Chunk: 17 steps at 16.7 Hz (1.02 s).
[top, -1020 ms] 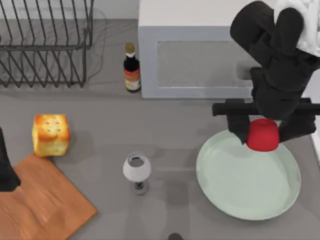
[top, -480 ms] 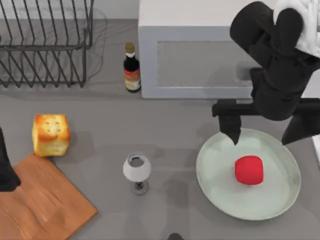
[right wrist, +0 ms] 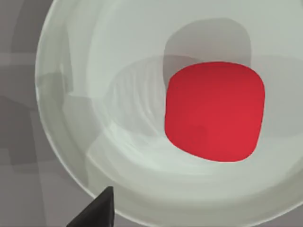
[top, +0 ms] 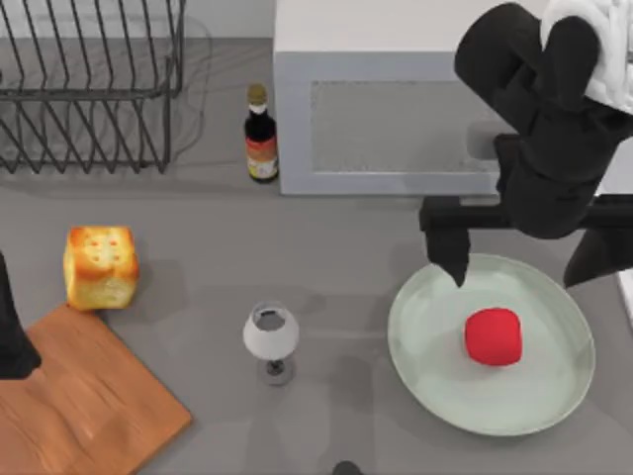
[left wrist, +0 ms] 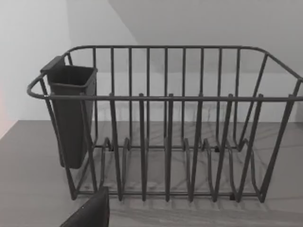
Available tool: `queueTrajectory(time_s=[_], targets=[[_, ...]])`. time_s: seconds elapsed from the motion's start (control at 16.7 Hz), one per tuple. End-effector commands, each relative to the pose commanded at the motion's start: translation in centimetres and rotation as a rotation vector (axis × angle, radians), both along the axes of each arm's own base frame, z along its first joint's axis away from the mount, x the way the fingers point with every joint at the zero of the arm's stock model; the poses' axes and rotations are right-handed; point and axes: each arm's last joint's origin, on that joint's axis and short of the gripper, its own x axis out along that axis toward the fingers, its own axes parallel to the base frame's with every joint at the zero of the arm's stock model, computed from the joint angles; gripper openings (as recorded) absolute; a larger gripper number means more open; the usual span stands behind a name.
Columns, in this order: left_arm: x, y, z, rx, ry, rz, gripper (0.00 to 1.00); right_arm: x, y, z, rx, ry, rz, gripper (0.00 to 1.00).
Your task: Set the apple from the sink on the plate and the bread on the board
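The red apple [top: 493, 336] lies on the pale green plate [top: 420, 366] at the right, a little right of the plate's middle. My right gripper [top: 521, 259] hangs open above the plate's far rim, with both fingers spread wide and nothing between them. The right wrist view looks down on the apple [right wrist: 214, 111] resting free in the plate [right wrist: 90, 118], with one dark fingertip [right wrist: 97, 210] at the edge. The toasted bread [top: 100, 267] sits on the table at the left, touching the far corner of the wooden board [top: 84, 401]. My left arm [top: 10, 332] is parked at the left edge. The sink is out of view.
A wine glass [top: 270, 336] stands mid-table between board and plate. A dark sauce bottle [top: 261, 134] stands at the back beside a grey box-shaped appliance [top: 386, 99]. A wire dish rack [top: 89, 89] fills the back left, also the rack [left wrist: 165, 127] in the left wrist view.
My right gripper opened and let go of the apple, which dropped onto the plate. The fingers have since spread a little wider. The left arm has not moved.
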Motion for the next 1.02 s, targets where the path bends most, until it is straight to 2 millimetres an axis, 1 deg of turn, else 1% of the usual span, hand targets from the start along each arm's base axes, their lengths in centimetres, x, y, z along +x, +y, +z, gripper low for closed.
queueTrajectory(time_s=[0.18,0.3,0.42,0.6,0.72,0.84,1.02], targets=[[0.0,0.0,0.0,0.000,0.000,0.000,1.00,-0.5,-1.0,0.6,0.026,-0.046,0.000,1.00],[0.0,0.0,0.0,0.000,0.000,0.000,1.00,-1.5,-2.5,1.5,0.062,-0.119,0.001,1.00],[0.0,0.0,0.0,0.000,0.000,0.000,1.00,-3.0,-4.6,2.5,0.105,-0.223,0.002,1.00],[0.0,0.0,0.0,0.000,0.000,0.000,1.00,-6.4,-8.2,3.5,0.167,-0.430,0.003,1.00],[0.0,0.0,0.0,0.000,0.000,0.000,1.00,-9.2,-10.5,3.6,0.198,-0.599,0.004,1.00],[0.0,0.0,0.0,0.000,0.000,0.000,1.00,-12.1,-12.6,3.0,0.211,-0.785,0.005,1.00],[0.0,0.0,0.0,0.000,0.000,0.000,1.00,-15.7,-14.9,0.7,0.189,-1.065,0.006,1.00]])
